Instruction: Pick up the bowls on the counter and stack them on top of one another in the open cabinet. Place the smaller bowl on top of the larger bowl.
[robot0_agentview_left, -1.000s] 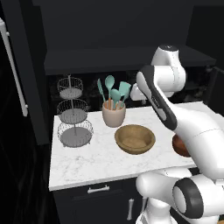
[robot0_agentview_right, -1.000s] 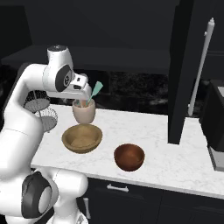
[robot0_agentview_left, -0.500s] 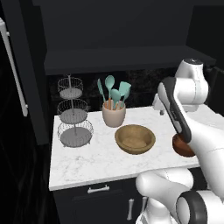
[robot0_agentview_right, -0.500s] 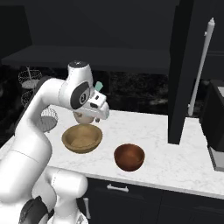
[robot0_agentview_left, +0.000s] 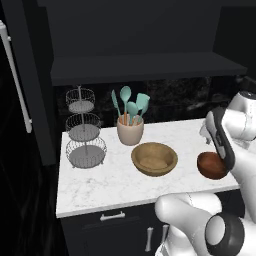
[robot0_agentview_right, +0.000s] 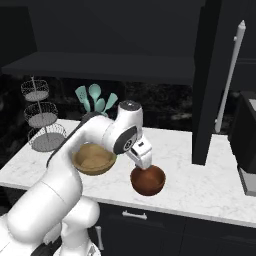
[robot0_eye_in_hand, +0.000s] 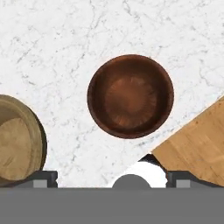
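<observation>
The smaller bowl (robot0_eye_in_hand: 130, 95), dark reddish-brown and glossy, sits upright on the counter (robot0_eye_in_hand: 65, 43), centred straight under my gripper (robot0_eye_in_hand: 111, 177). The fingertips (robot0_eye_in_hand: 43, 177) stand wide apart, open and holding nothing. From the right base view the gripper (robot0_agentview_right: 145, 162) hovers just above the smaller bowl (robot0_agentview_right: 148, 180) near the counter's front edge. The larger bowl (robot0_agentview_left: 154, 159), tan wood, rests to the left of the smaller bowl (robot0_agentview_left: 212, 165); my arm partly covers the larger bowl (robot0_agentview_right: 95, 159). The open cabinet's black shelf board (robot0_agentview_left: 140, 67) runs above the counter.
A beige utensil cup (robot0_agentview_left: 130, 131) with teal spatulas stands behind the tan bowl. A three-tier wire basket stand (robot0_agentview_left: 85, 135) occupies the counter's left end. A dark cabinet panel (robot0_agentview_right: 205, 100) with a silver handle rises at the right. Wooden floor (robot0_eye_in_hand: 197, 148) lies past the counter edge.
The arm has swung from beside the utensil cup, over the tan bowl, to the right and down. The hand now hangs over the dark bowl. Neither bowl has moved.
</observation>
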